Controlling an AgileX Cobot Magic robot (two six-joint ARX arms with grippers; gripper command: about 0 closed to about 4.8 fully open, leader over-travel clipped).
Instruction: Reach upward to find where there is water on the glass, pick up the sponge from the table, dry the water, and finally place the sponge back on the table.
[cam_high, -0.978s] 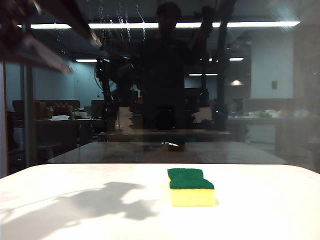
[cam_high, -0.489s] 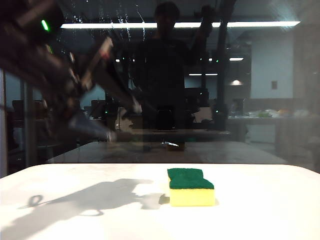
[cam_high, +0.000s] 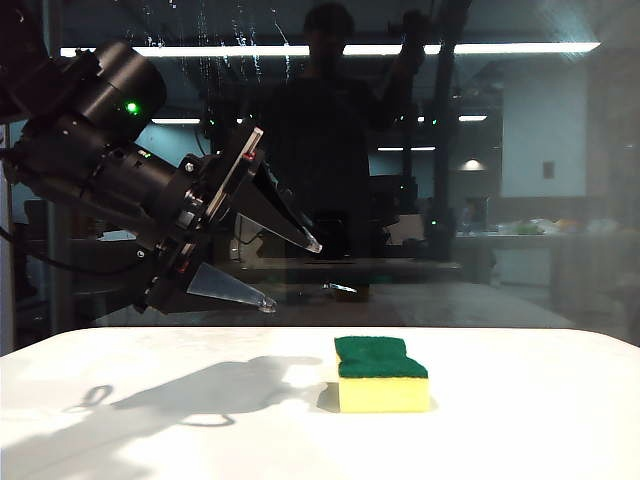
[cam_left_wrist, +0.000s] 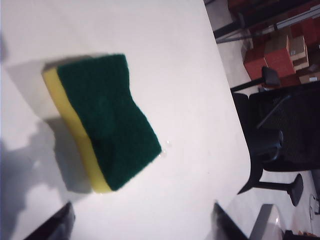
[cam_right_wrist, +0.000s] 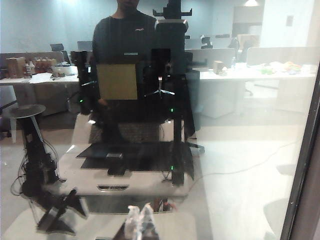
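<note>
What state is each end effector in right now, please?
Left end effector: open, empty, above the table, left of the sponge.
Right end effector: closed, empty, high above the table, facing the glass.

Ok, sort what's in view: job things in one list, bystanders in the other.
Job:
- sponge, lying on the table
- glass
- water, streaks high on the glass
- left gripper, open, left of and above the sponge
- right gripper, facing the glass

Bystanders:
- chair beside the table
- person mirrored in the glass
</note>
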